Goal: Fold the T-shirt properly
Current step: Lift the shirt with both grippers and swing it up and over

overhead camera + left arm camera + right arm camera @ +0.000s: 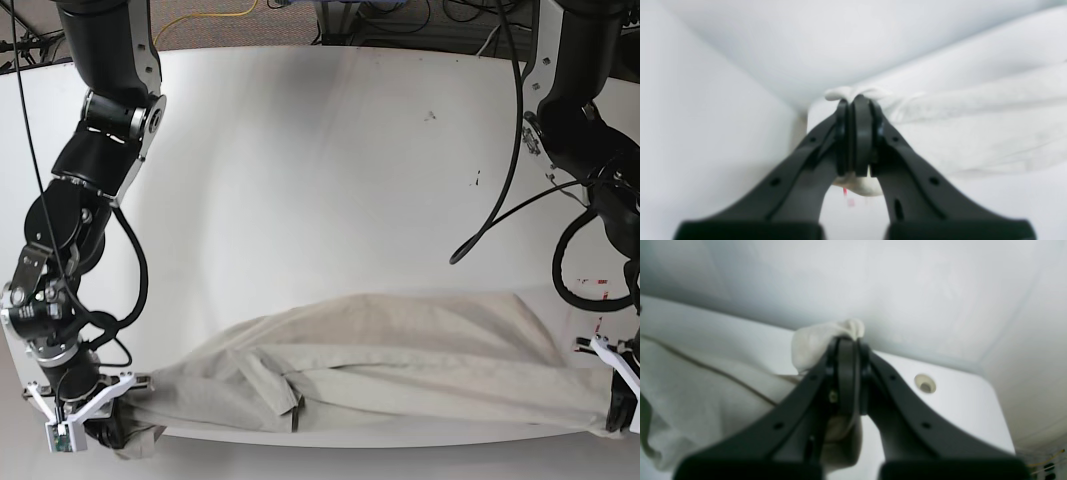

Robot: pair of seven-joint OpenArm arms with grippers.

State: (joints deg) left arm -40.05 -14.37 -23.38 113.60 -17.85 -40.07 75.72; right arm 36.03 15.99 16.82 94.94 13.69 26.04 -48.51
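Note:
The khaki-beige T-shirt (pixel 380 360) hangs stretched between my raised grippers above the table's near edge in the base view, bunched and creased at its left half. My left gripper (pixel 853 100) is shut on a pinch of the T-shirt (pixel 973 133), whose cloth pokes out past the fingertips; in the base view this left gripper (pixel 612 425) sits at the shirt's right end. At the shirt's left end my right gripper (pixel 848 340) is shut on a fold of the T-shirt (pixel 706 390), and the base view shows that right gripper (pixel 110 430) just off the table's front edge.
The white table (pixel 330 180) stretches far behind the shirt. A round hole (pixel 925 384) sits near the table's rounded corner in the right wrist view. Black cables (pixel 500 190) hang from the arm on the right of the base view. A red mark (pixel 590 283) lies near the right edge.

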